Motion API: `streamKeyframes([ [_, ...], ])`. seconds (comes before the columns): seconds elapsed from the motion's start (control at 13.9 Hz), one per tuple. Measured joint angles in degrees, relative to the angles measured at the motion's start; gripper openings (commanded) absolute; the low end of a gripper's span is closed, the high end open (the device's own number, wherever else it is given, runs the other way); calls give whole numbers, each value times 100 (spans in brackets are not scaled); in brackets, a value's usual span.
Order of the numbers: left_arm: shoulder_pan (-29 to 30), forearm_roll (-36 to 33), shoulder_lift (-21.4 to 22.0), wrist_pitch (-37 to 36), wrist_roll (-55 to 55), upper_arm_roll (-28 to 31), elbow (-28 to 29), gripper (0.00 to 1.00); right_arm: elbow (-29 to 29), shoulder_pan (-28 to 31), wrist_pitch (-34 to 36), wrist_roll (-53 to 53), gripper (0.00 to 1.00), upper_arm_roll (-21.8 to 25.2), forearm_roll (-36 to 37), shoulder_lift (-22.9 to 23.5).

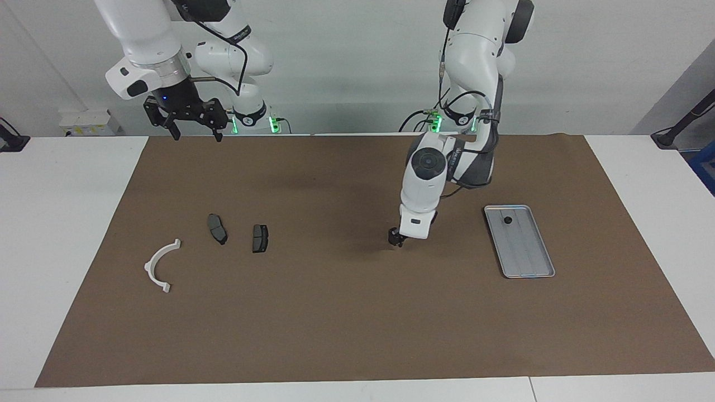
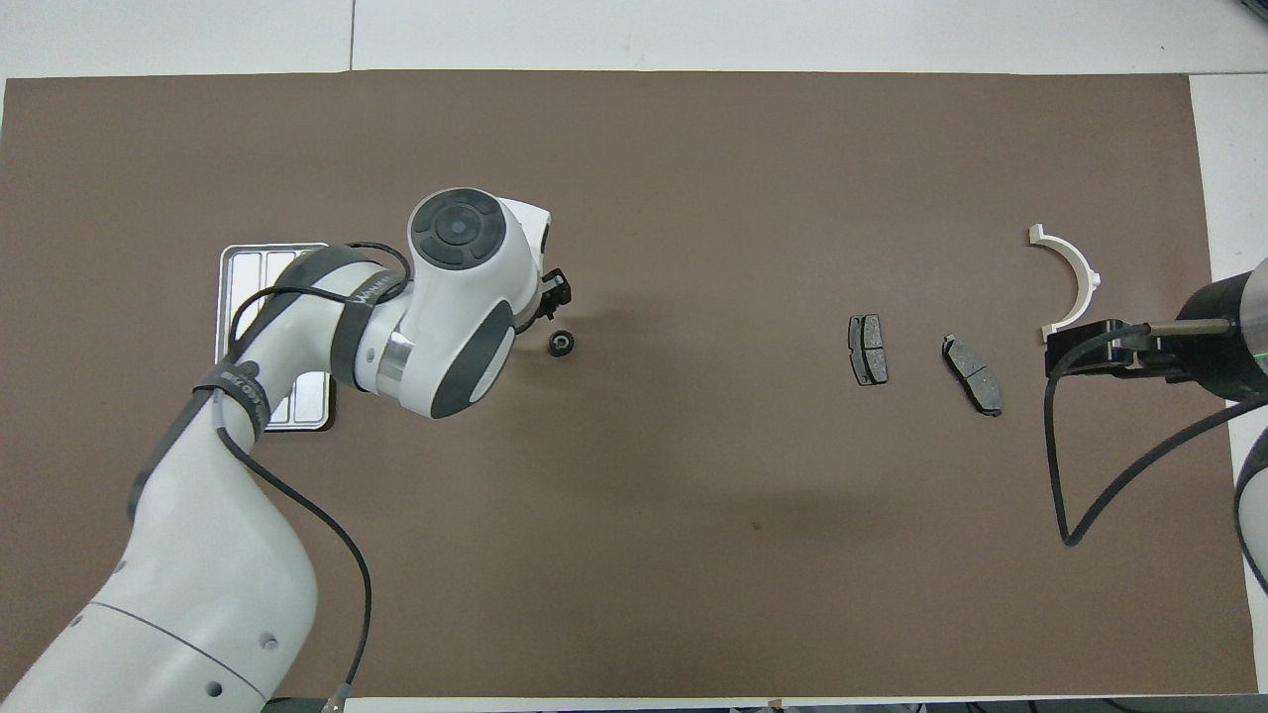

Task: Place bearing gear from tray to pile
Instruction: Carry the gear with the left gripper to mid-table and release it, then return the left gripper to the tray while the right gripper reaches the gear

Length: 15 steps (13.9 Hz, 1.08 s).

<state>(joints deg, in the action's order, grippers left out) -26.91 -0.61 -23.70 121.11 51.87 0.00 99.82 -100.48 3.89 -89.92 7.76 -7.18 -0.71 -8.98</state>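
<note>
Left hand (image 1: 396,239) hangs low over mid-desk, grip unreadable; its arm half hides the tray (image 2: 241,287). Right hand (image 1: 192,118) waits open, empty.

My arms (image 1: 447,72): glossy white shells, dark grey joint bands, black cables. My left gripper (image 1: 396,237): black. My right gripper (image 1: 187,114): black, small green light on wrist. Green lights glowing at both bases. Mat (image 1: 357,312): plain flat brown, no pattern. Table (image 1: 50,223): white. Tray (image 1: 529,268): silver-grey, lengthwise ridges; small black part (image 1: 508,220) on it. Bearing gear (image 2: 561,343): black, paler centre. Two pads (image 1: 217,228): dark grey, faint centre line on each. Half-ring bracket (image 1: 159,265): white.
</note>
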Motion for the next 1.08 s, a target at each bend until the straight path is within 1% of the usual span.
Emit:
streamKeyframes([
  [0.14, 562, -11, 391, -169, -856, 18, 229, 100, -3, -36, 0, 196, 100, 0, -9, -5],
  [0.22, 884, -13, 592, -205, -1452, 26, 421, 99, -4, -126, 0, 437, 100, 1, -13, -6],
  [0.29, 1214, -13, 748, -234, -2077, 33, 604, 95, -8, -264, 0, 751, 100, -1, -16, -6],
  [0.36, 1542, -14, 854, -286, -2689, 34, 756, 90, -19, -437, 0, 1063, 100, -3, -16, -5],
  [0.43, 1845, -14, 921, -342, -3261, 35, 886, 87, -39, -631, -33, 1361, 100, -7, -17, -5],
  [0.58, 2259, -13, 1057, -371, -4027, 34, 1189, 86, -91, -990, -195, 1899, 100, -20, -17, 13],
  [0.65, 2353, -13, 1153, -350, -4241, 29, 1369, 81, -119, -1154, -313, 2205, 100, -25, -17, 50],
  [0.79, 2368, -13, 1342, -220, -4393, 11, 1695, 64, -162, -1481, -552, 2932, 100, -30, -20, 189],
  [0.87, 2368, -13, 1441, -47, -4403, -1, 1898, 58, -174, -1686, -714, 3332, 100, -31, -21, 305],
  [1.08, 2471, -14, 1633, 526, -4544, 3, 2465, 54, -194, -2296, -1376, 4381, 100, -40, -21, 824],
])
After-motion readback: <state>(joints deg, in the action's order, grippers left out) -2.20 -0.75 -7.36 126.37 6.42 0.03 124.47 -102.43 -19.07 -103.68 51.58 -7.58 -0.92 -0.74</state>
